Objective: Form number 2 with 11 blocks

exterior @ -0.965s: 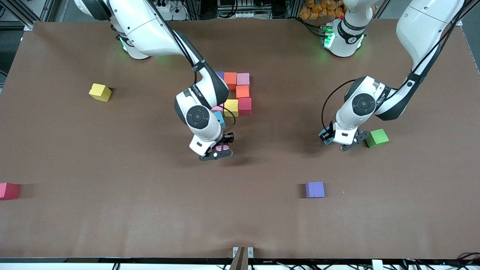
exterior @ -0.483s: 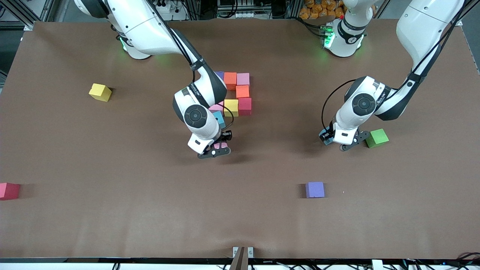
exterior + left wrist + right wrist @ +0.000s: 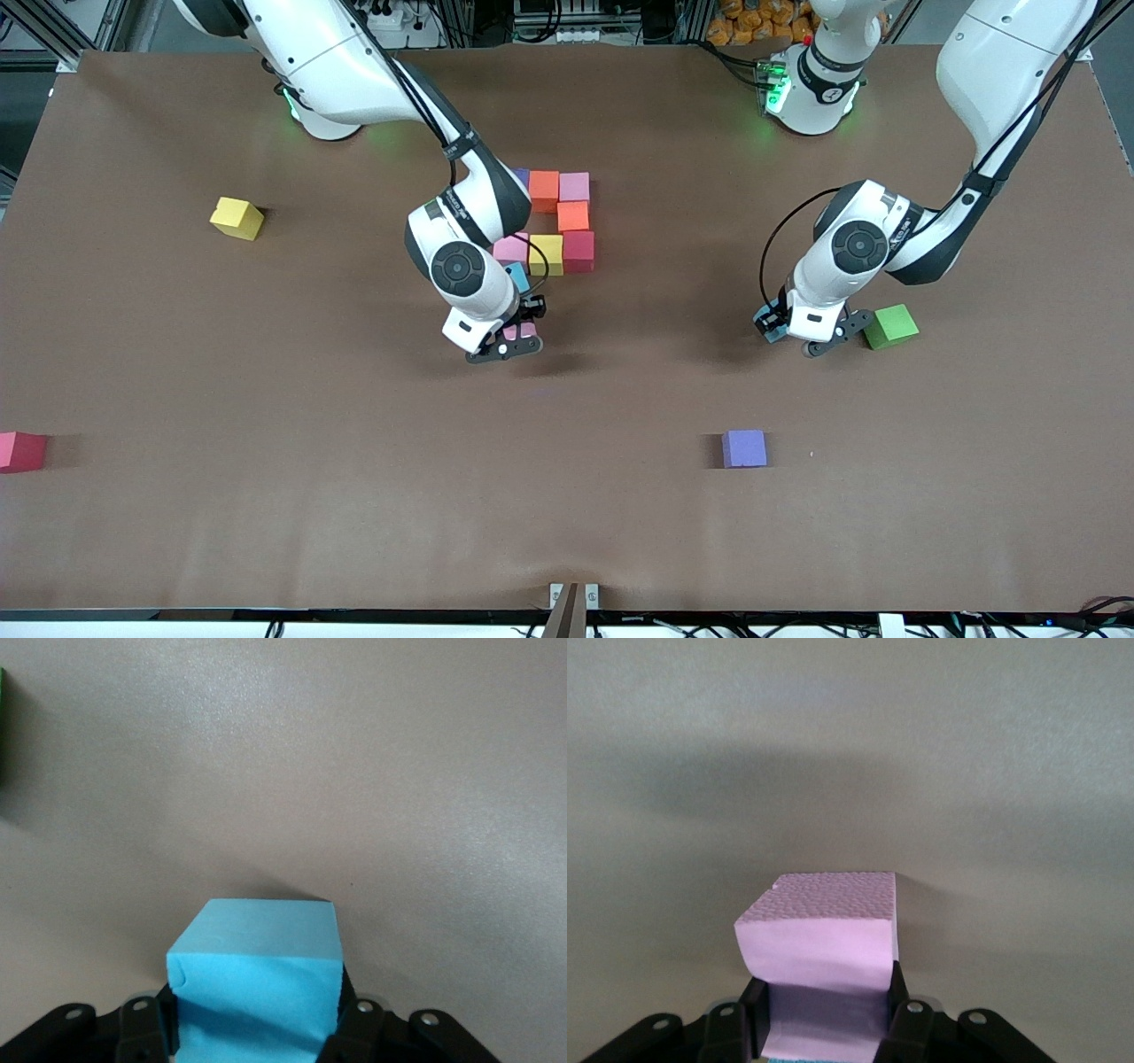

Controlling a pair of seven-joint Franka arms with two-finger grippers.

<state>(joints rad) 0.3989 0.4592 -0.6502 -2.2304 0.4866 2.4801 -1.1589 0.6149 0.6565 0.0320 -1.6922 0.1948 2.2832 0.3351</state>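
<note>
A cluster of blocks lies mid-table: purple (image 3: 520, 176), orange (image 3: 544, 189), pink (image 3: 574, 186), orange (image 3: 573, 215), red (image 3: 578, 250), yellow (image 3: 547, 253), pink (image 3: 511, 248) and light blue (image 3: 518, 276). My right gripper (image 3: 516, 335) is shut on a pink block (image 3: 522, 330) over the table, close by the cluster's light blue block; the held pink block fills the right wrist view (image 3: 824, 935) between the fingers (image 3: 908, 1028). My left gripper (image 3: 784, 333) is shut on a light blue block (image 3: 771, 324), also in the left wrist view (image 3: 257, 979), and waits beside the green cube (image 3: 890, 325).
Loose blocks lie apart: a yellow one (image 3: 236, 217) toward the right arm's end, a red one (image 3: 19, 450) at that end's edge, and a purple one (image 3: 743, 448) nearer the camera than the left gripper. The green cube's edge shows in the left wrist view (image 3: 2, 726).
My right gripper has carried the pink block a little way toward the cluster. The left arm and all blocks on the table have stayed still.
</note>
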